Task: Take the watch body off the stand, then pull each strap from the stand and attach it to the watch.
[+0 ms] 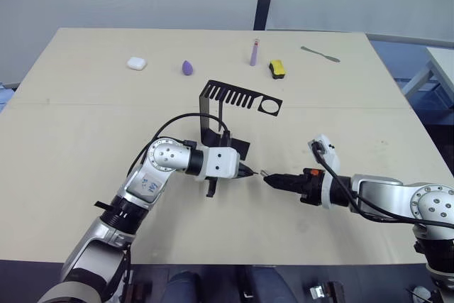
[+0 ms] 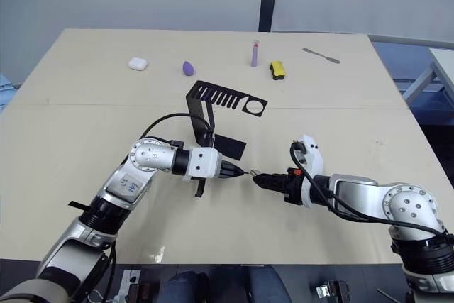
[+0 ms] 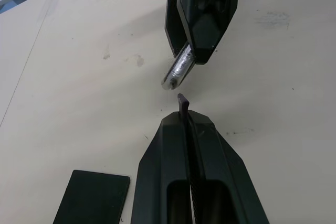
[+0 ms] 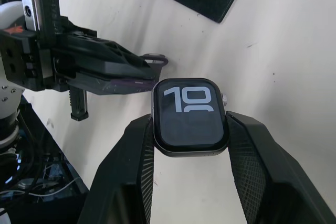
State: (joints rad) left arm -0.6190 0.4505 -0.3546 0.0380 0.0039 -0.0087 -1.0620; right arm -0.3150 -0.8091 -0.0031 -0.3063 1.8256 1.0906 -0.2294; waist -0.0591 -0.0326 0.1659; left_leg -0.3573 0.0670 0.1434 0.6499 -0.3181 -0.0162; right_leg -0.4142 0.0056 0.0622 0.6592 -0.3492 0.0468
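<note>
The black stand [image 1: 227, 113] stands at the table's middle, its comb-slotted top arm pointing right. Just in front of its base my two grippers meet tip to tip above the table. My right gripper [image 1: 272, 179] is shut on the watch body [image 4: 191, 116], a silver-rimmed case with a black screen, held by its two sides. My left gripper [image 1: 247, 172] is shut on a thin dark purple strap [image 4: 134, 83]. The strap's end [image 3: 182, 100] sticks out of the fingertips a small gap short of the watch body's silver edge [image 3: 177, 71].
Along the far side of the table lie a white case [image 1: 137, 63], a purple egg shape [image 1: 187, 67], an upright lilac tube [image 1: 253, 53], a yellow-and-black block [image 1: 277, 69] and a grey metal tool [image 1: 320, 54]. The stand's flat base [image 3: 92, 198] lies close beside my left gripper.
</note>
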